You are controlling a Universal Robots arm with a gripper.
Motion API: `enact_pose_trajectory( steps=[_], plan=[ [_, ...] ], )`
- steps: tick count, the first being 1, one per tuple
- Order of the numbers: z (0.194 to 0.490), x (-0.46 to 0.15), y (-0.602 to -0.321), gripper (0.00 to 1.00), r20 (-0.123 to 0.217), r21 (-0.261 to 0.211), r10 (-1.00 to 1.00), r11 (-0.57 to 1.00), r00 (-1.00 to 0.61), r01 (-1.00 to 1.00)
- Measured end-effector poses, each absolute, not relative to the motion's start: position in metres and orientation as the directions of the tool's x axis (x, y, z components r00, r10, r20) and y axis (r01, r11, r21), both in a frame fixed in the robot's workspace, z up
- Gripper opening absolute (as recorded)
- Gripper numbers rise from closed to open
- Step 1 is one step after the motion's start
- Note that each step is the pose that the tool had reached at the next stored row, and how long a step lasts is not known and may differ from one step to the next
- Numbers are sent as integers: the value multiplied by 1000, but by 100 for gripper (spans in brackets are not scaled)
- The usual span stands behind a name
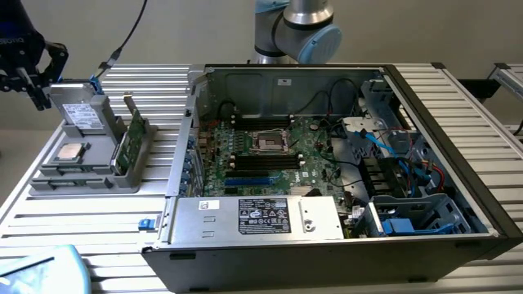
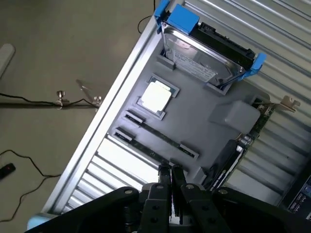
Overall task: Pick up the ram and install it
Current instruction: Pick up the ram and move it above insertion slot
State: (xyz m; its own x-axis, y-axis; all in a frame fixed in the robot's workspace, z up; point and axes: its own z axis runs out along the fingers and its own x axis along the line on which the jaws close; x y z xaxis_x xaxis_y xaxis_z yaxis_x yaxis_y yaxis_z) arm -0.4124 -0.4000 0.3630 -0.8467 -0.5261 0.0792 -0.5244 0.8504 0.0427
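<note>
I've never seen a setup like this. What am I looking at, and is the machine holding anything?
A robot arm works at a slatted metal table. The exterior view looks from off the arm; the wrist view looks past its gripper. On the table sit an open computer case and a grey tray carrying a hard drive, a processor chip, an upright expansion card and a thin strip on edge, probably the ram. The gripper hangs near the tray; whether it holds anything I cannot tell.
</note>
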Motion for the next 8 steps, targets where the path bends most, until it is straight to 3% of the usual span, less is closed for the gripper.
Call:
enact_pose_trajectory(
  steps=[8],
  plan=[
    [363,-412,-400,16,79,43,-643,765,-761,-642]
  ],
)
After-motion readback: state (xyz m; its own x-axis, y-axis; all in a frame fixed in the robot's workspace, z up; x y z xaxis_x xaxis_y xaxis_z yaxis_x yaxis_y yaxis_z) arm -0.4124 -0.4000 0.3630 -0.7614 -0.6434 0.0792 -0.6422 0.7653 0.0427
